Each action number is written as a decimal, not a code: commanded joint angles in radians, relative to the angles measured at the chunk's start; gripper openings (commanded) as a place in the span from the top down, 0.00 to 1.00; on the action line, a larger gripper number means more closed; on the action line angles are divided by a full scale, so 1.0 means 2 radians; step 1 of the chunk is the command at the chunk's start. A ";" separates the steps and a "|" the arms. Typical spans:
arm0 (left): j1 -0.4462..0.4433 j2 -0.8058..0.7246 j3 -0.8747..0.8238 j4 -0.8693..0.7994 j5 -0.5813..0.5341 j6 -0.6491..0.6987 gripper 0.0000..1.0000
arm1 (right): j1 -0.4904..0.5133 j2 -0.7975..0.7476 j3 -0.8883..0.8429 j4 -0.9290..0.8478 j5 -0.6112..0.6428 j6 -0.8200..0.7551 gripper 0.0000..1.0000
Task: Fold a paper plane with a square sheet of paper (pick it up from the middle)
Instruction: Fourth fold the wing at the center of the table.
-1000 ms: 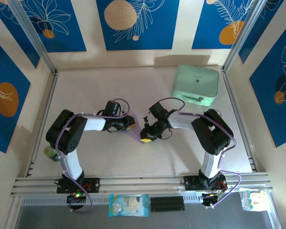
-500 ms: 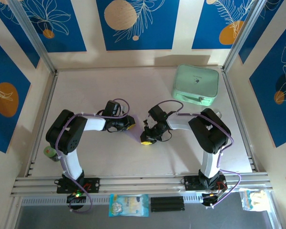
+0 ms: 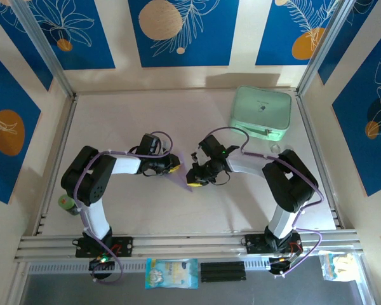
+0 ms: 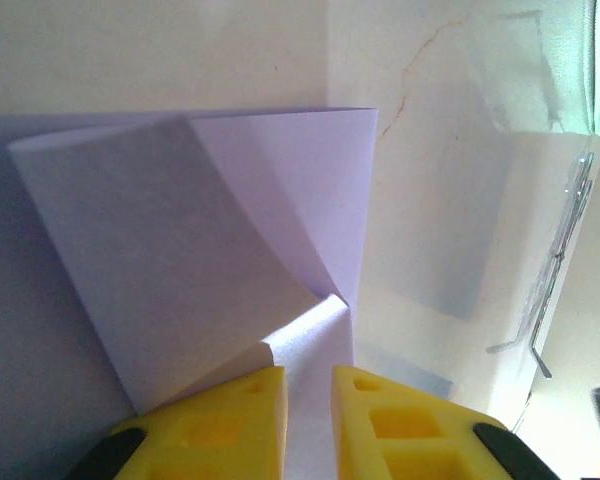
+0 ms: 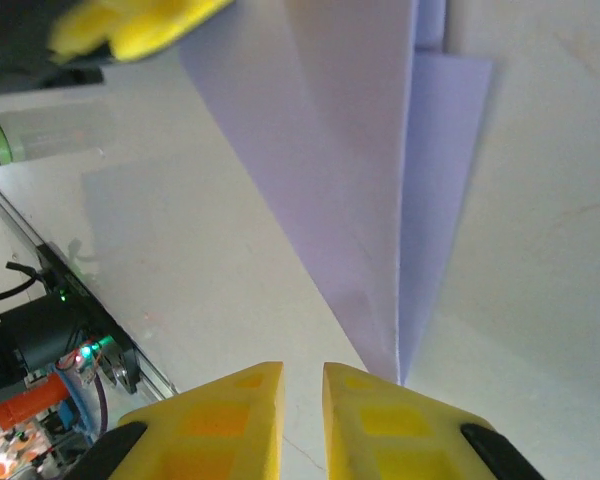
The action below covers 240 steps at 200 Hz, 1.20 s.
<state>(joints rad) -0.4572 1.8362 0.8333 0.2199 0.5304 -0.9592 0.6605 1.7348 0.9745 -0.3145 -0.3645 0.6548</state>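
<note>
Folded lilac sheet of paper lies mid-table between both grippers. Left gripper pinches its edge, jaws nearly together. Right gripper jaws also narrow, at the pointed tip; grip there unclear.

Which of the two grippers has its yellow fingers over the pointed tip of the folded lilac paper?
The right gripper: the folded lilac paper narrows to its point at those fingers. The left gripper has a curled paper edge between its fingers.

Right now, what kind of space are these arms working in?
Likely a lab test cell for robots: an aluminium frame edges the pale table, blue printed panels wall it in, and a mint-green case lies there.
</note>
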 commanded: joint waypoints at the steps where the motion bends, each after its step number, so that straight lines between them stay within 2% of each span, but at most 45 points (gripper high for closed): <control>1: 0.006 -0.002 0.004 -0.017 -0.010 0.009 0.79 | 0.010 0.009 0.020 -0.009 0.023 0.002 0.82; 54: 0.005 -0.006 0.006 -0.014 -0.004 0.007 0.79 | 0.020 0.055 0.056 -0.014 0.051 0.006 0.83; 123: 0.005 -0.026 0.020 -0.005 0.014 0.010 0.78 | 0.019 0.076 0.047 -0.035 0.071 0.002 0.84; 197: 0.023 -0.093 -0.010 -0.020 -0.013 0.036 0.75 | 0.007 0.062 -0.010 -0.036 0.045 -0.056 0.84; 240: 0.015 -0.100 -0.047 0.028 0.007 0.023 0.80 | -0.005 0.054 -0.029 -0.036 0.034 -0.067 0.84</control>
<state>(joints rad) -0.4175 1.6505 0.7876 0.2234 0.5236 -0.9146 0.6609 1.8290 0.9642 -0.3012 -0.3153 0.5579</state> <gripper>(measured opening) 0.216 0.162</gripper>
